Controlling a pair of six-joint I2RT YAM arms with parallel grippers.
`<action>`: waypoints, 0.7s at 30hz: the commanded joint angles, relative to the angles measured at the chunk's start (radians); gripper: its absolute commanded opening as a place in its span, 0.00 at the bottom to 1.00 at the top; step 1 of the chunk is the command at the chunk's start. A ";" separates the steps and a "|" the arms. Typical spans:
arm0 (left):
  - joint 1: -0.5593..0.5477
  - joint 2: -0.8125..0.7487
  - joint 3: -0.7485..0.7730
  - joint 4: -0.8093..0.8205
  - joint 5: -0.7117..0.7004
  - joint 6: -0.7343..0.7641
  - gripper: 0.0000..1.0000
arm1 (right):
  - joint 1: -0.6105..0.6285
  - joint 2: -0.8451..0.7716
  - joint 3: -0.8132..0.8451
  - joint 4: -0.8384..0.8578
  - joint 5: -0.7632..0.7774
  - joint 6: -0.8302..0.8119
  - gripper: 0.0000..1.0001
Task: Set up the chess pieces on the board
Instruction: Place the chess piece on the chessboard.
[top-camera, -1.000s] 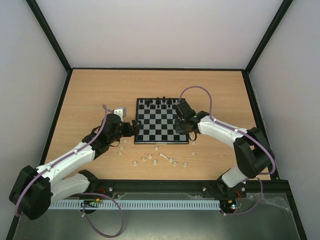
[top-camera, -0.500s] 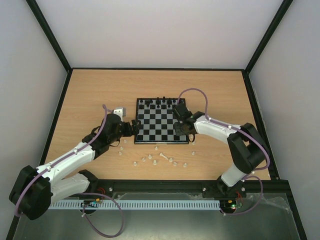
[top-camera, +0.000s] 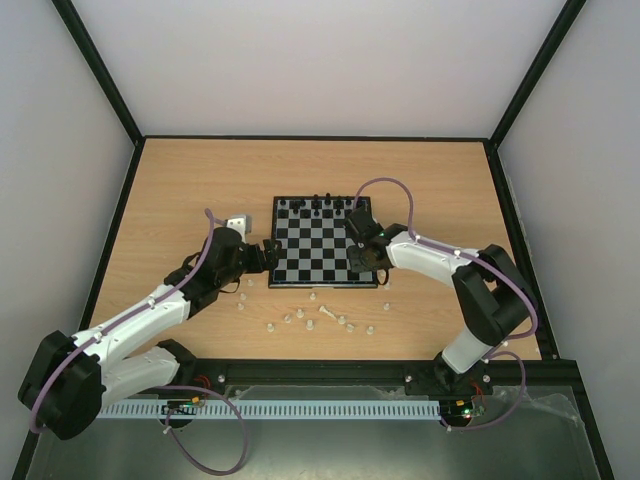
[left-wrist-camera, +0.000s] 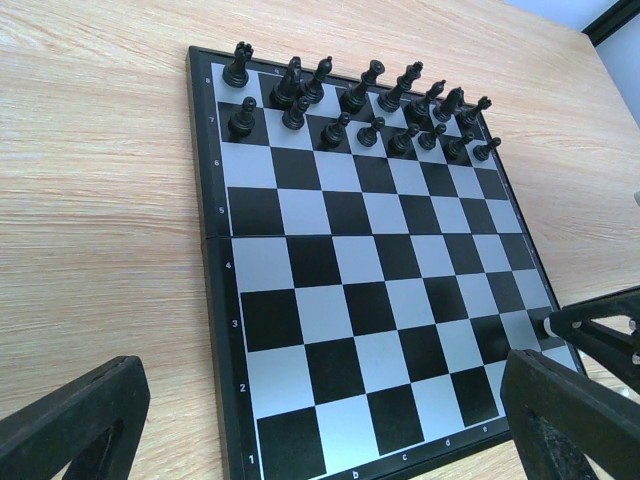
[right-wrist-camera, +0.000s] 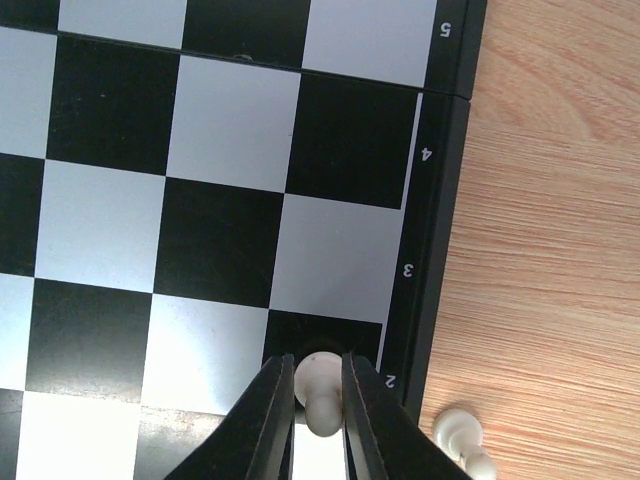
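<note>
Table (top-camera: 200, 180): light wood-grain top, enclosed by pale walls (top-camera: 320, 60) and black frame rails. Board (top-camera: 312, 262) sits mid-table, and black pieces (left-wrist-camera: 350, 105) fill its two far rows. Loose pale chess pieces (top-camera: 310, 318) lie scattered on the table just off the board's near edge. Right hand (right-wrist-camera: 320, 405) pinches one pale piece (right-wrist-camera: 320, 378) at the board's right-edge square in row 2. Left hand (left-wrist-camera: 320, 420) is spread wide beside the board's left edge.

My right pincer (right-wrist-camera: 318, 365), pointing straight down from a bent wrist on an outstretched arm, has its two fingers (right-wrist-camera: 268, 425) pressed against the chess piece (right-wrist-camera: 320, 392) between them, while my left pincer (top-camera: 270, 256) hangs low, fingers spread wide.
</note>
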 joint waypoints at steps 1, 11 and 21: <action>-0.004 -0.014 0.003 -0.012 -0.010 0.001 0.99 | 0.006 0.020 -0.004 -0.055 0.013 0.002 0.16; -0.004 -0.035 0.001 -0.015 -0.014 0.001 0.99 | 0.005 -0.033 -0.011 -0.051 0.023 0.005 0.24; -0.004 -0.060 -0.003 -0.019 -0.004 -0.001 0.99 | 0.004 -0.270 -0.111 -0.090 0.146 0.120 0.36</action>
